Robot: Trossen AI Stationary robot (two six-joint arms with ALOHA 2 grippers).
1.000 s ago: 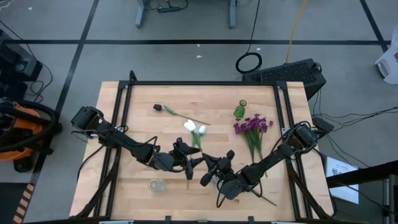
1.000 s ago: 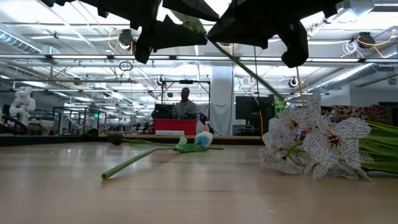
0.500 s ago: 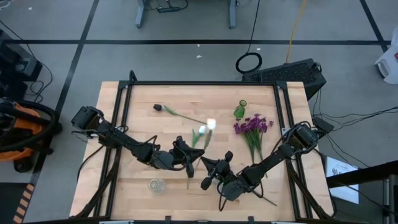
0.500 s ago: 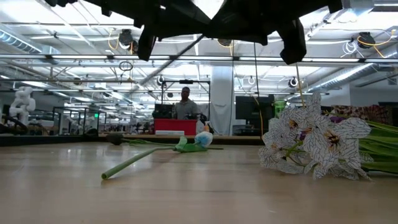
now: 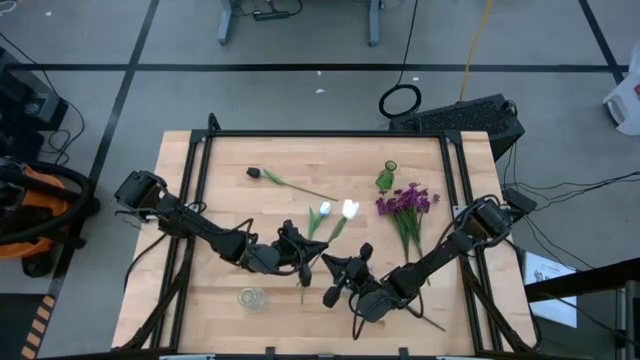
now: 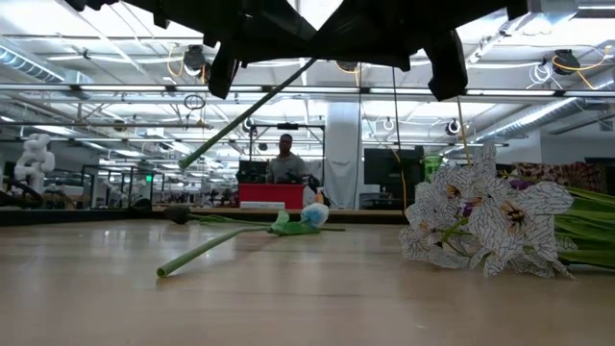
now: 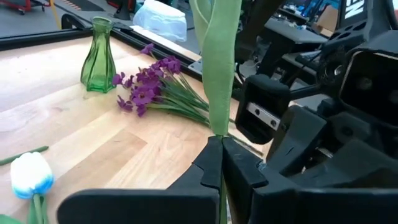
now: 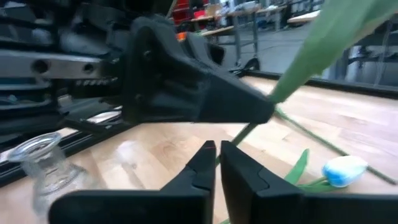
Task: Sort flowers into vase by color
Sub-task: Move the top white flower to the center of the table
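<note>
High view gives me the white tulip (image 5: 350, 209) lifted off the tabletop (image 5: 225, 205), its bloom up near the middle and its stem slanting down toward the two claws. From the left wrist view I see the left claw (image 7: 221, 142) pressed together on that green stem, pinching it just below a long leaf. In the low view the stem (image 6: 250, 113) hangs at a slant under the dark arms, clear of the wood.

My right claw (image 8: 217, 149) sits just beside the left one, with the same stem running past its tips; it is pressed nearly shut.

A second tulip (image 5: 322, 210) lies flat on the tabletop near the lifted one. The purple bunch (image 5: 406, 202) lies farther right, with the green vase (image 5: 386, 176) standing just behind it. A dark flower (image 5: 254, 172) lies toward the far left, and a clear glass vase (image 5: 250, 297) stands near the front edge. A person (image 6: 285, 159) shows in the room beyond.
</note>
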